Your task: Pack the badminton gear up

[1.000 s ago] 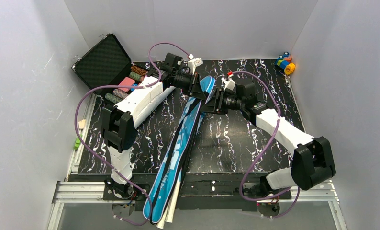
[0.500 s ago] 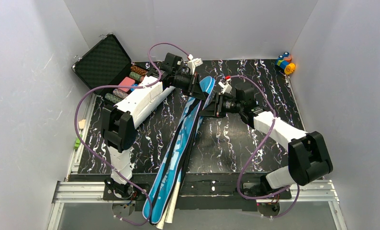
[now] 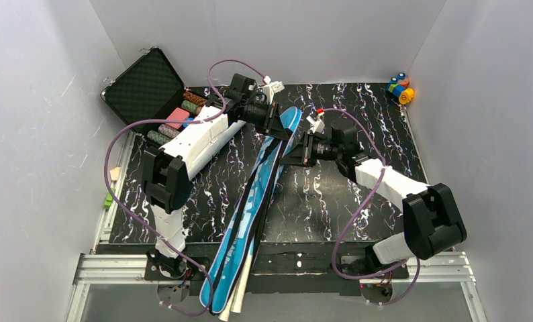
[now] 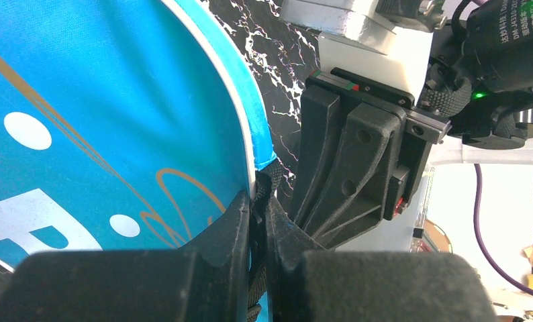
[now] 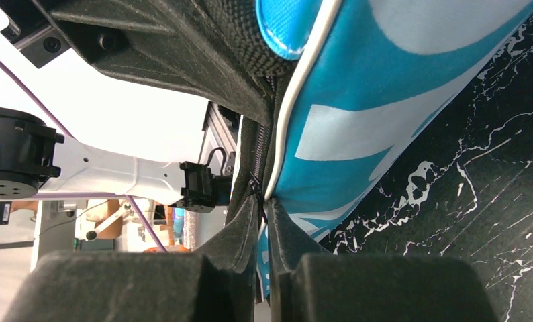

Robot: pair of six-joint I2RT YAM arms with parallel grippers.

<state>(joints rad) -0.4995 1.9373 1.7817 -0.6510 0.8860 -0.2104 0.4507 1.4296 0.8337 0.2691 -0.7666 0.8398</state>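
The black, white-veined tabletop (image 3: 358,201) lies under everything. Above it the two tools hold up the blue bag (image 3: 254,201), long and racket-shaped, running on a slant from the near edge, where its narrow end hangs past the tabletop, up to its wide rounded end near the middle of the far side. White lettering and dots show on its cloth in the wrist views.

At the far left corner stands an open black case (image 3: 143,87), lid tilted back, with rows of coloured chips (image 3: 183,111) in it, well apart from the bag.

A white tube (image 3: 235,303) pokes out beside the bag's narrow end at the near edge, just beside or under it; which, I cannot tell.

The left tool (image 3: 279,129) sits at the wide end of the bag. In its own view the left tool (image 4: 258,204) has its fingers almost together, pinched on the bag's white-piped edge where a bit of black webbing (image 4: 272,176) joins it.

The right tool (image 3: 289,155) meets the bag's right edge just below, near the left one. Close up, the right tool (image 5: 264,215) has its fingers drawn nearly together on the same piped edge beside the zip.

A small orange-and-blue toy (image 3: 399,87) rests at the far right corner.
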